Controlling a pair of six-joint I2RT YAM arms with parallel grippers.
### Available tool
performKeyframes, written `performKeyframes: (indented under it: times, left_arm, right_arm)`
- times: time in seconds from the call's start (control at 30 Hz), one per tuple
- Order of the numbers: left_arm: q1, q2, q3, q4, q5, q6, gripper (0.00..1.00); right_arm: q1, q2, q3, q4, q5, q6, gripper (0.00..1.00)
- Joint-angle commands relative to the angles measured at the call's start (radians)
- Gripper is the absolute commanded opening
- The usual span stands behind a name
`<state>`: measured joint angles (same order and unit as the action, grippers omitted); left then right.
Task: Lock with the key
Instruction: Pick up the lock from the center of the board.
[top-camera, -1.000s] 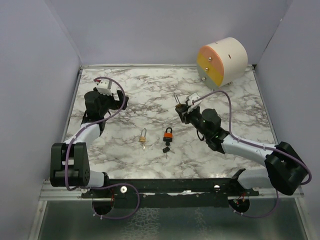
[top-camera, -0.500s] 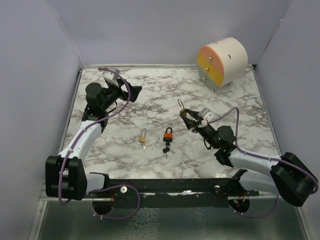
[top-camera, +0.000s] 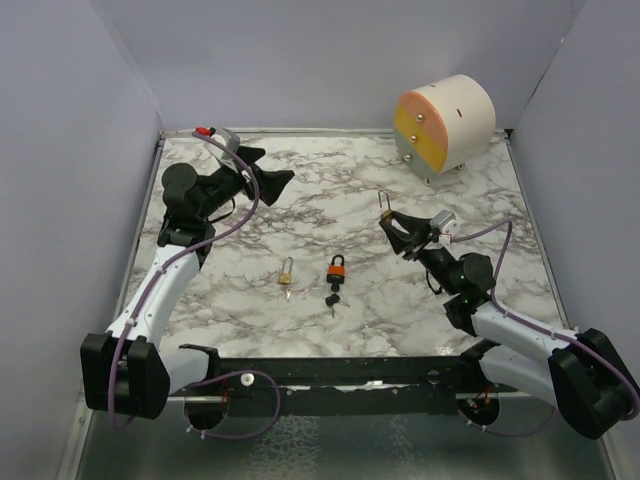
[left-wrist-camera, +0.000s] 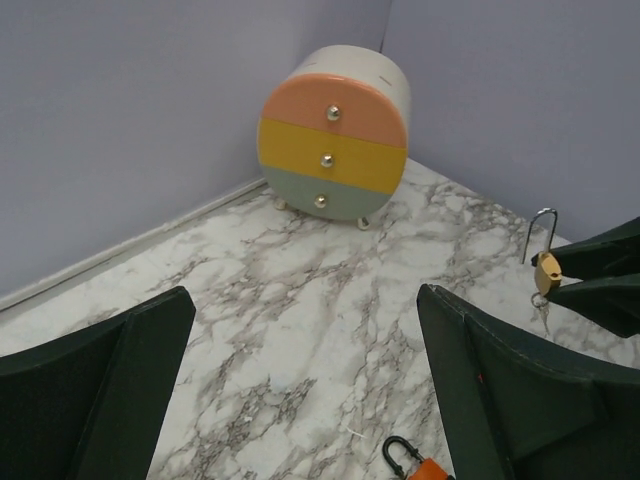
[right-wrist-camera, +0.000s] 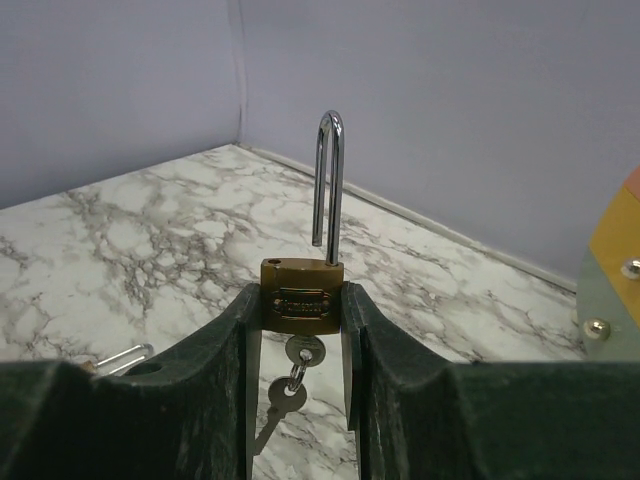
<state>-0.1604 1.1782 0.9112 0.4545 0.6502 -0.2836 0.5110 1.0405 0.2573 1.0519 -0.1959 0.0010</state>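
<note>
Over the last second both arms are shifting rightward. The right claw (top-camera: 392, 222), carrying its lock, is now sitting farther right above the marble-patterned table (top-camera: 300, 205). The left claw (top-camera: 268, 172) is reaching out from the back left corner toward the middle.

Right claw: its two dark, matte, wedge-shaped fingers (right-wrist-camera: 225, 380) are clamping the narrow sides of a small brass padlock (right-wrist-camera: 301, 307), holding it upright and clear of the table. The polished steel shackle (right-wrist-camera: 331, 185), a narrow U, is standing raised, with one leg seated in the body and the short leg hanging free above it. A silver key (right-wrist-camera: 303, 352) is sitting in the keyhole underneath, and a second key (right-wrist-camera: 280, 402) is dangling from it on a small ring.

Left claw: the fingers are standing wide apart, gripping nothing. They are hovering above the table, with the glossy, grey-veined surface showing between them.

Lying on the table between the two arms: another brass padlock (top-camera: 287, 270) and, just right of it, an orange padlock (top-camera: 337, 268) with a dark shackle. Black-headed keys (top-camera: 333, 298) are lying just in front of the orange one.

Standing in the back right corner: a round, drum-shaped drawer unit (top-camera: 445, 125). Its flat face is banded pink, yellow and grey-green, each band bearing a small metal knob.
</note>
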Motion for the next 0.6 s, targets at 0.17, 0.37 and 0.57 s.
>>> performKeyframes:
  times: [0.17,0.37,0.57]
  left_arm:
    - [-0.07,-0.01,0.053,0.046,0.202,-0.027,0.48]
    - [-0.128,-0.024,0.025,0.082,0.292,-0.014,0.36]
    - [-0.179,-0.038,-0.013,0.136,0.338,-0.015,0.3]
  right_arm:
    - [-0.003,-0.019,0.01,0.039,-0.076,0.078,0.01]
    - [-0.003,-0.025,0.013,0.036,-0.201,0.101,0.01]
    - [-0.004,-0.03,0.041,0.034,-0.317,0.136,0.01]
